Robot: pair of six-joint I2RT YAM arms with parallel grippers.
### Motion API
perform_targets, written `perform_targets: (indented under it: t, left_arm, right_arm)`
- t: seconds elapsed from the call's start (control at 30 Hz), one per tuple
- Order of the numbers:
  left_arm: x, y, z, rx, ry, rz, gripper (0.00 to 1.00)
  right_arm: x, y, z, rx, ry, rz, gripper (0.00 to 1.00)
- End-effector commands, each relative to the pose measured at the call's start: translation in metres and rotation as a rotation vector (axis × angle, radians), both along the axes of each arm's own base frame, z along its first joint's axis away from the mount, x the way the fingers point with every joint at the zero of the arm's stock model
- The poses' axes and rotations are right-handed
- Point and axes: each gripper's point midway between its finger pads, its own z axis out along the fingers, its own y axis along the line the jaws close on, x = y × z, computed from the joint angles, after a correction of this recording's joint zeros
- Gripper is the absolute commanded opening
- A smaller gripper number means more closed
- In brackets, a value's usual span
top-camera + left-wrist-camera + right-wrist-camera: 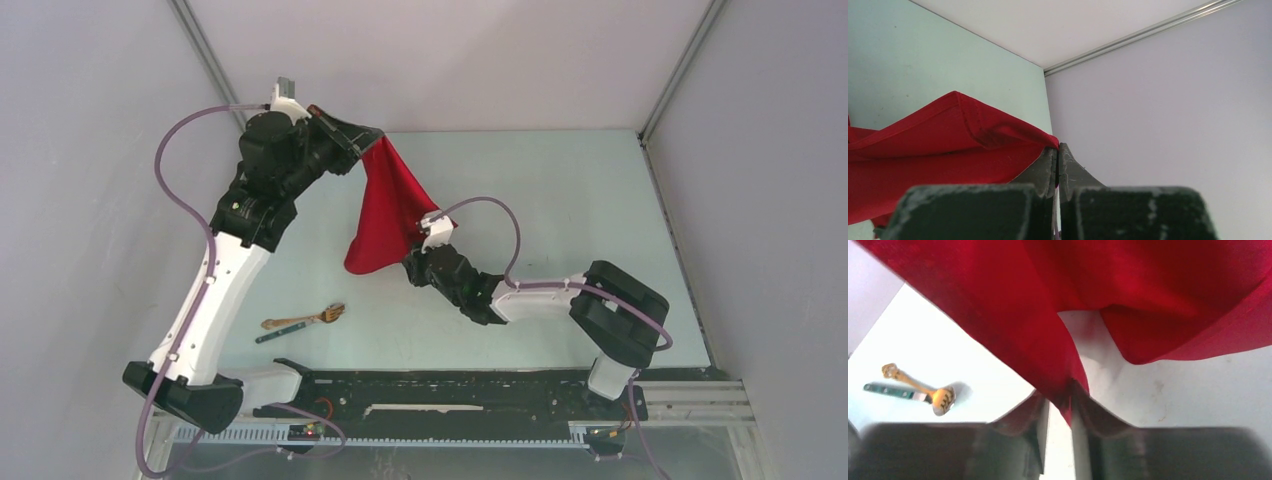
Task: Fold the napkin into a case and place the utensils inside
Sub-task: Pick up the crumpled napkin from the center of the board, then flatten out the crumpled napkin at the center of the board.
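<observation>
**Right arm.** The 2 dark fingers (pixel 1098 412) of the right gripper (pixel 1060 400) fill the bottom of the right wrist view. They stand part-spread with a narrow gap between them. A pointed corner of the napkin (pixel 1013 330) hangs into that gap from above. The fingers may be brushing the cloth, but the view is too close to tell. No firm pinch shows.

**Left arm.** The left gripper (pixel 1058 150) is pressed together on an upper corner of the napkin, right at the hem. It is raised high over the far left of the table (pixel 560 200).

**Key relation.** The cloth hangs in the air from the left gripper, and its long axis runs down toward the near right to the right gripper. The free corner lies directly above and between the right fingers, so the right arm is the nearer one for the second hold. Pressing the fingers together should be enough, with no sideways correction.

**Condition of the cloth.**
- Plain bright red, thin and limp.
- Draped in loose folds with a stitched hem showing.
- Not spread flat, and not yet folded into a case.

**Utensils.** The wooden fork (pixel 315 318) and the teal stick (pixel 285 333) lie side by side on the table. They are well apart from the cloth, toward the near left, and are untouched.
</observation>
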Motion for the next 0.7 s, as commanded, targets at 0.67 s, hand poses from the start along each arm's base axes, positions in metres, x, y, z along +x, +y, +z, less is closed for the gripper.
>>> perform_targets:
  t: [0.67]
  left_arm:
    - [-0.185,0.075,0.115,-0.219,-0.479,0.009,0.00]
  right_arm:
    - [-0.132,-0.241,0.325,-0.128,-0.437,-0.126,0.00]
